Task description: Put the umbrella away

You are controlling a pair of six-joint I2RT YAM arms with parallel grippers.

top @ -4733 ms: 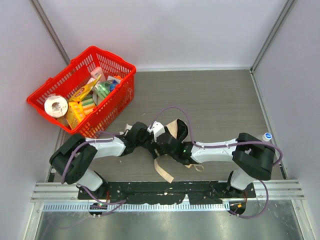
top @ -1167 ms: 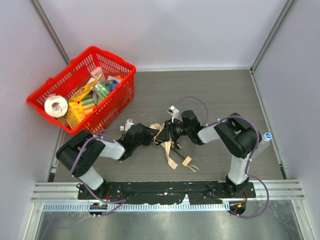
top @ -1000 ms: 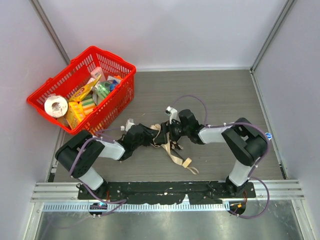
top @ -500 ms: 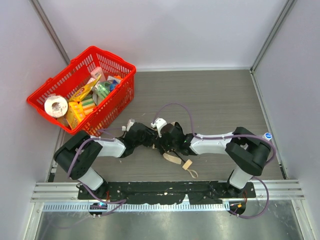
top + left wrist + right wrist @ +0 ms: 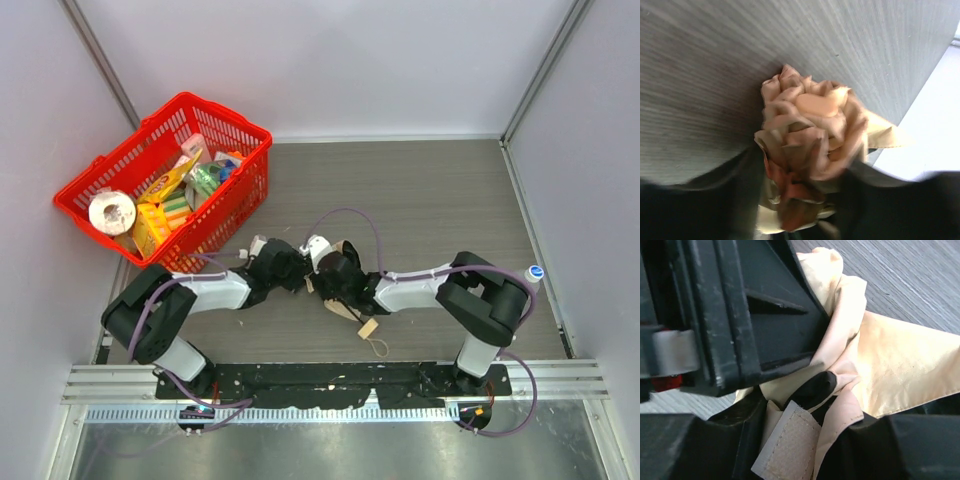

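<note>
The umbrella (image 5: 343,306) is a crumpled beige bundle low over the table's middle, between my two grippers. Its tan handle (image 5: 368,327) and cord loop (image 5: 380,348) trail toward the near edge. My left gripper (image 5: 298,275) is half open around the bunched fabric (image 5: 810,135), whose pleated end sticks out past the dark fingers (image 5: 730,200). My right gripper (image 5: 328,285) meets it from the right. In the right wrist view the jaws (image 5: 805,440) press on folds of the beige fabric (image 5: 900,365) and a velcro strap (image 5: 787,447). The left gripper's black body (image 5: 740,315) sits close above them.
A red basket (image 5: 222,112) full of groceries and a paper roll (image 5: 112,212) stands at the back left, near the left arm's elbow. A small white-capped bottle (image 5: 533,272) stands by the right wall. Walls close in the table on three sides.
My right gripper moved down beside the left gripper and its jaws closed on the fabric. The umbrella's handle and loop shifted left and nearer. The left gripper loosened its jaws.
</note>
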